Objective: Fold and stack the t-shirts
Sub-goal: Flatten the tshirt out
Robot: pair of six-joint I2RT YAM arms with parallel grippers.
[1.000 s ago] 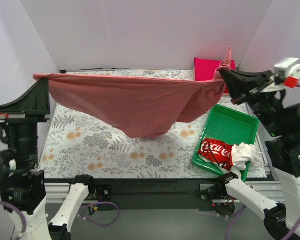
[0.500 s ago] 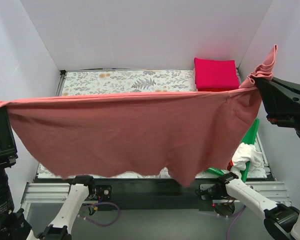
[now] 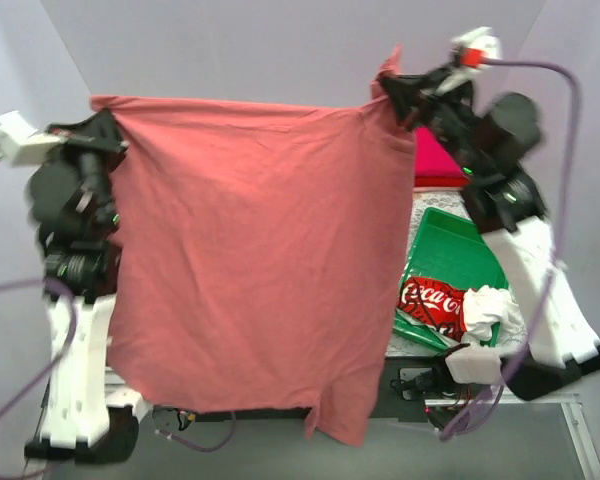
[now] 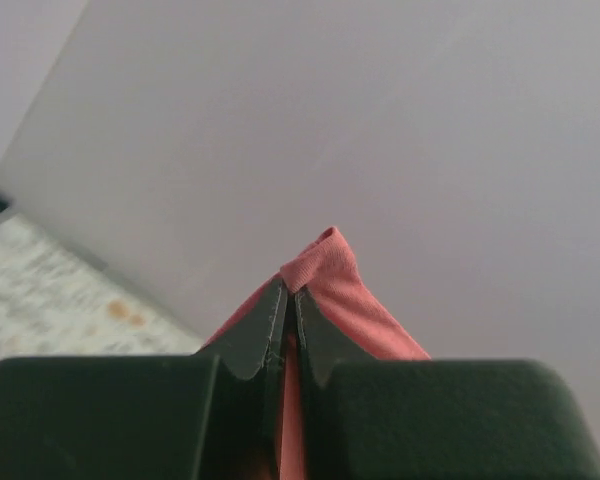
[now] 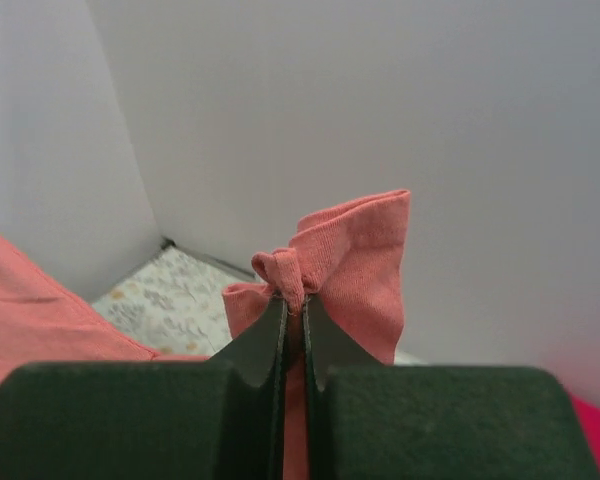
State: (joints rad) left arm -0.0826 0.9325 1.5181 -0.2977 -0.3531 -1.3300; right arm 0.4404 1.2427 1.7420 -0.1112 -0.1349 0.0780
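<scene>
Two grippers: left gripper [image 4: 288, 300] and right gripper [image 5: 292, 305]. Four t-shirts: one salmon-red tee [image 3: 250, 260] pinched by both, one magenta tee on a folded red tee and one Coca-Cola tee [image 3: 427, 298], all below the right fingers. One green tray [image 3: 455, 245].

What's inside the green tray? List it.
A red Coca-Cola t-shirt and bunched white cloth lie in the green tray; the hanging salmon-red t-shirt hides its left corner.
</scene>
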